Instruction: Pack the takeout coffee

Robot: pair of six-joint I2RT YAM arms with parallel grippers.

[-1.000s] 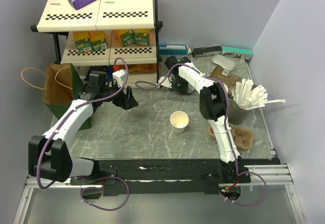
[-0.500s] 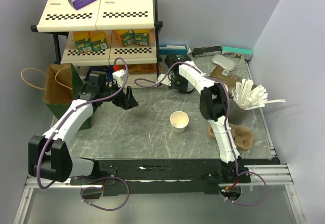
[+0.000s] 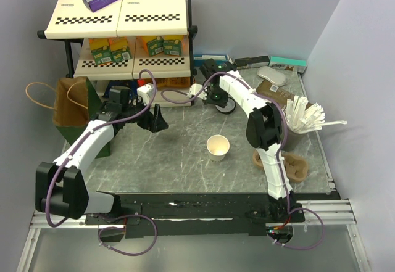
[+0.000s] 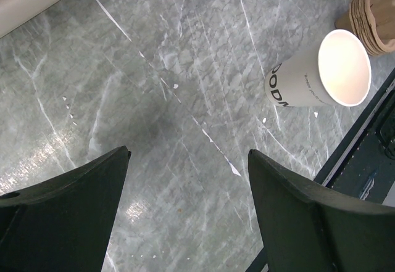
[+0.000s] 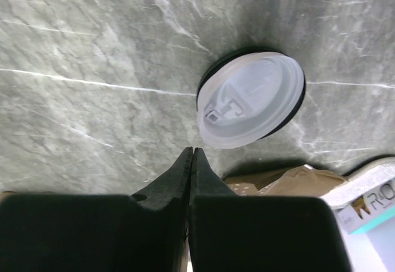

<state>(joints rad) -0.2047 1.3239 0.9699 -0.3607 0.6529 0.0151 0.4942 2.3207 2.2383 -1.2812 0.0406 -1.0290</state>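
Grey marble table (image 3: 154, 161): upright white paper cup (image 3: 218, 147), tan inside.

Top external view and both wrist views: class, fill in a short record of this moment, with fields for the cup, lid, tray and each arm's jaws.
cup: small white paper cup, upright, uncovered, empty, on the grey marbled table
lid: white round plastic lid, flat on the table, apart from the cup
tray: brown moulded-pulp cup tray, right of the cup, no cup seen in it
left jaws: open, holding nothing, above bare table
right jaws: shut, holding nothing, tips well above the table near the lid
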